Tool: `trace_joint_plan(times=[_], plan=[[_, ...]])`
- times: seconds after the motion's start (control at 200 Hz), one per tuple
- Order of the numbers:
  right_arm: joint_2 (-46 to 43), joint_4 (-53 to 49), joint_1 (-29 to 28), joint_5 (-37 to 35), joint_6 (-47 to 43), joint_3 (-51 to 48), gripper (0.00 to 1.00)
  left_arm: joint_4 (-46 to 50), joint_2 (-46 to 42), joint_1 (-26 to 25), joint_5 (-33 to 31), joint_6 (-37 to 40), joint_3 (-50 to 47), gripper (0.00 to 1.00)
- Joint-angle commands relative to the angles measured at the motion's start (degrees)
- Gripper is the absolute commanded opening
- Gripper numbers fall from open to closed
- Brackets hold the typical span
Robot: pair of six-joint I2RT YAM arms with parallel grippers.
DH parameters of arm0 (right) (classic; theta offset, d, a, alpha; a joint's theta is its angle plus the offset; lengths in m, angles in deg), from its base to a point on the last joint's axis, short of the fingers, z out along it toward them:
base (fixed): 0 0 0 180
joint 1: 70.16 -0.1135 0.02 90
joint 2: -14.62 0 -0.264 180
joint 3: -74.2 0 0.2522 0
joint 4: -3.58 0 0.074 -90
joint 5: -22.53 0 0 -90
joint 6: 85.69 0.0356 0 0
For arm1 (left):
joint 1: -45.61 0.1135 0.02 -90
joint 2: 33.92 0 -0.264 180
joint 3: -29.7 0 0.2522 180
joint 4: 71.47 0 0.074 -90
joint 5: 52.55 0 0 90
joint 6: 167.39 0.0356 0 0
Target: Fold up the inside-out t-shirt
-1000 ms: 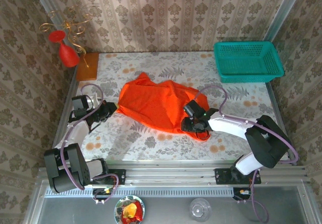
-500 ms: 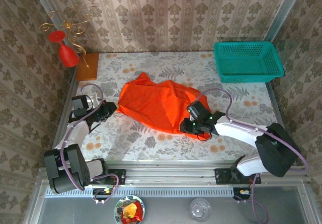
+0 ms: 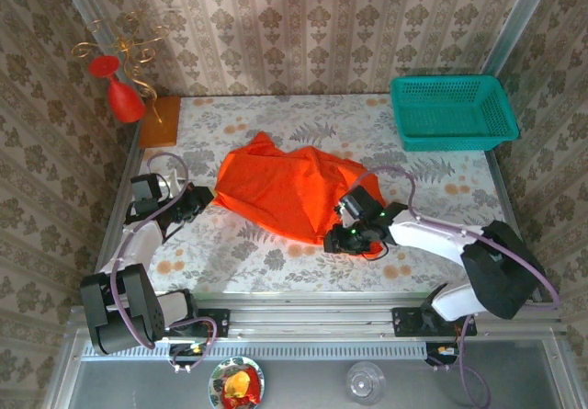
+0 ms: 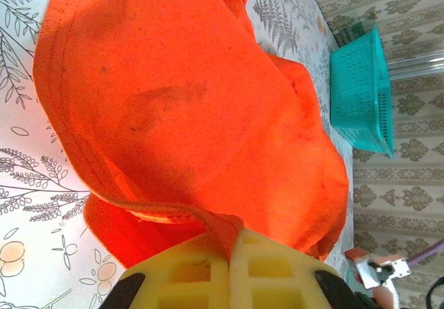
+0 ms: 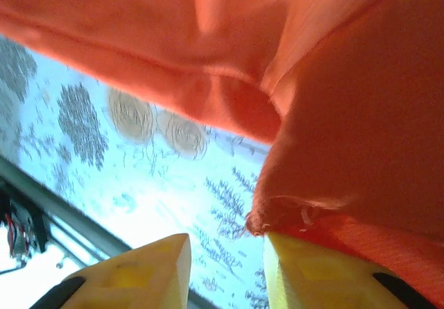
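Note:
The inside-out t-shirt (image 3: 292, 191) lies crumpled and bright orange across the middle of the floral table. My left gripper (image 3: 197, 200) sits at its left edge, shut, with a strip of the hem pinched between the yellow fingers (image 4: 232, 238); the rest of the shirt (image 4: 194, 101) spreads away ahead of it. At the shirt's near right edge my right gripper (image 3: 344, 238) is low over the table. Its jaws (image 5: 225, 248) stand apart with bare tablecloth showing in the gap. A frayed fold of the shirt (image 5: 347, 114) rests on the right finger (image 5: 326, 274).
A teal basket (image 3: 450, 112) stands at the back right, also seen as a teal basket (image 4: 361, 94) in the left wrist view. A wooden block (image 3: 160, 120) and a red goblet ornament (image 3: 124, 99) are at the back left. The metal rail (image 3: 303, 308) runs along the near edge.
My right gripper has slid a little left and nearer along the shirt's near edge. The left arm has stayed put with its hold.

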Motion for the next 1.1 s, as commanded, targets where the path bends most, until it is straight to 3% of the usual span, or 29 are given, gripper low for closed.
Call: trace_joint_plan(times=[0.0,0.14,0.275,0.515,1.095], plan=[[1.9,-7.2,-2.1,5.6,-5.4,2.7,0.38,0.6,-0.4,0.0,0.8,1.5,1.2,0.0],[-2.4,-9.8,-3.6,-2.7,-5.1,4.4,0.39,1.0,-0.4,-0.1,0.8,1.8,1.3,0.0],[-7.1,-14.0,-5.1,-16.1,-4.2,7.1,0.37,1.0,-0.3,-0.1,0.6,1.7,1.3,0.0],[-0.2,-25.5,-10.8,-33.1,-10.5,16.6,0.34,1.3,-0.2,-0.1,0.5,1.7,1.6,0.0],[19.6,-35.0,-20.7,-47.5,-22.4,29.5,0.45,1.4,-0.4,0.0,0.8,1.5,1.7,0.0]])
